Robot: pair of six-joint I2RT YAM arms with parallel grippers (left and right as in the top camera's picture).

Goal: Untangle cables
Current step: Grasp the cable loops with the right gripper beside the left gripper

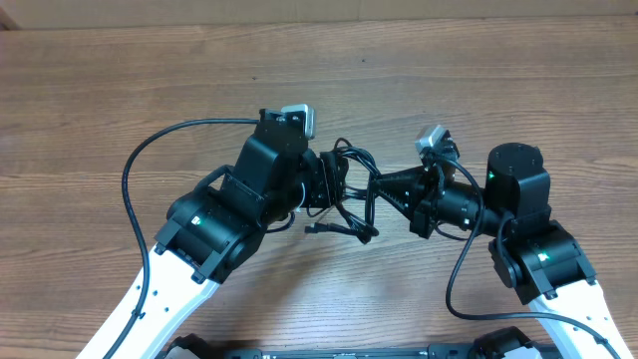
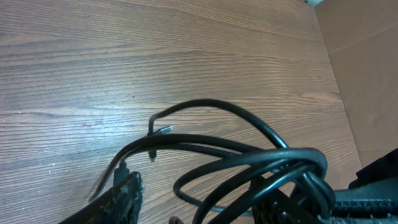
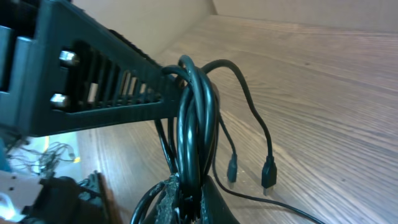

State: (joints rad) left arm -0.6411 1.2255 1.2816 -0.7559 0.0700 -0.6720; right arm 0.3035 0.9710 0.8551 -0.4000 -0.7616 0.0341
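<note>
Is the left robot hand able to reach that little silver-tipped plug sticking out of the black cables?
Probably yes. The plug sits just ahead of the left gripper, over the wooden table, nothing covering it. But the cables run between its fingers, so they may drag along.

Under your left gripper the table showed wood grain with a smooth, low-sheen finish. The cables had a glossy black rubber-like sheath, and one tip looked metallic. At your right gripper the finger pads were rough matt black. The ribbed bar above it was matt black plastic.
</note>
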